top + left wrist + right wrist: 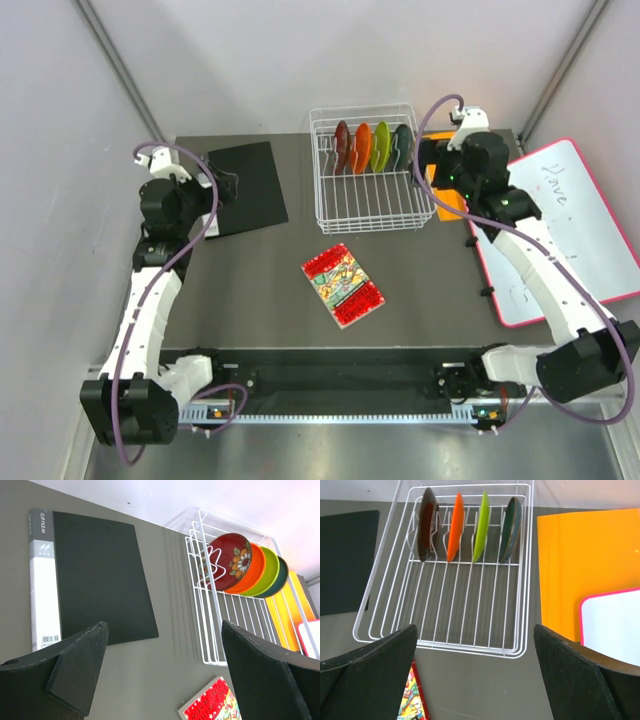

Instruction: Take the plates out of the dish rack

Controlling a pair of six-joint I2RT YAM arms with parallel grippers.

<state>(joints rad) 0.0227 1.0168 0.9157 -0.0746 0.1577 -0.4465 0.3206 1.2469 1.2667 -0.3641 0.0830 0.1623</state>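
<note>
Flanking dish rack (372, 205): black folder (100, 575), orange board (570, 555); left end effector (164, 645), right end effector (475, 640) wide, empty.

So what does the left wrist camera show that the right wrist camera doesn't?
Only the left wrist view shows the black folder's white spine label and the flowers painted on the dark red plate. Only the right wrist view shows the dish rack's near right corner. Both show the rack, all four plates, the orange board and a corner of the red patterned packet.
</note>
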